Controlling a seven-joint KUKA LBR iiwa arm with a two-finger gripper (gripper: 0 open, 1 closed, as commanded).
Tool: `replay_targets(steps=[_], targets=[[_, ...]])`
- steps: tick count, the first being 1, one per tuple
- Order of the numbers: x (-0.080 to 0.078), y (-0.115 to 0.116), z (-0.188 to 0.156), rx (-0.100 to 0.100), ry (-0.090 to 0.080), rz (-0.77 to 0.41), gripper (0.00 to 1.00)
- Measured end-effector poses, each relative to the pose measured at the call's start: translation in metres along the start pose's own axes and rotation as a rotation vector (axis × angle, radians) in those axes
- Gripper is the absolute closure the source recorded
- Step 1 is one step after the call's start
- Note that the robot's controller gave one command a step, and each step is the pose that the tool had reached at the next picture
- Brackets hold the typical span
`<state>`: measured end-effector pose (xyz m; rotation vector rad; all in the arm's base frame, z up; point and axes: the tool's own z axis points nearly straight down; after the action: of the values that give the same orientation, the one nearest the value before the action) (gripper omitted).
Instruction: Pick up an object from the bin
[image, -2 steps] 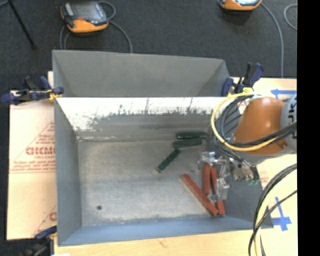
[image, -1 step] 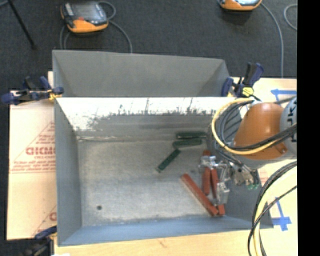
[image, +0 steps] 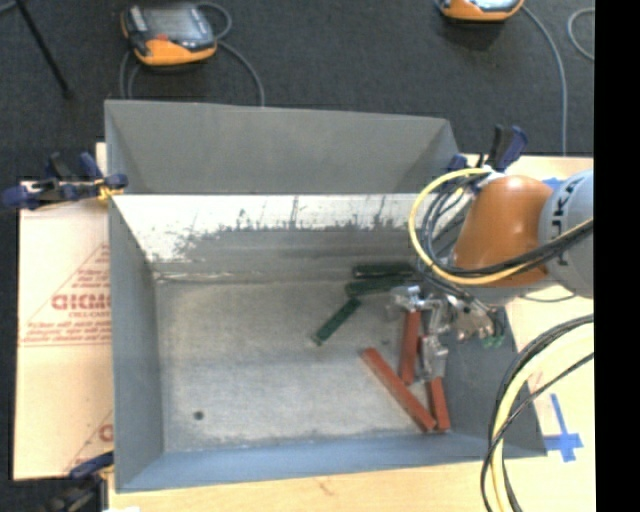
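Three separate straight red bars lie close together on the floor of the grey bin (image: 135, 340) near its front right corner. My claw (image: 430, 350) hangs over the bar nearest the bin's right wall, and I cannot tell whether it is released or clenched. Toward the bin's back wall, right of centre, lie separate short dark green bars.
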<state>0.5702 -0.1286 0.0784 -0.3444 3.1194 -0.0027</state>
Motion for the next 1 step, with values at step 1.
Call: replay_targets(steps=[1], targets=[[-0.0542,-0.0067,0.0054,-0.001,-0.006,-0.212,1.0]])
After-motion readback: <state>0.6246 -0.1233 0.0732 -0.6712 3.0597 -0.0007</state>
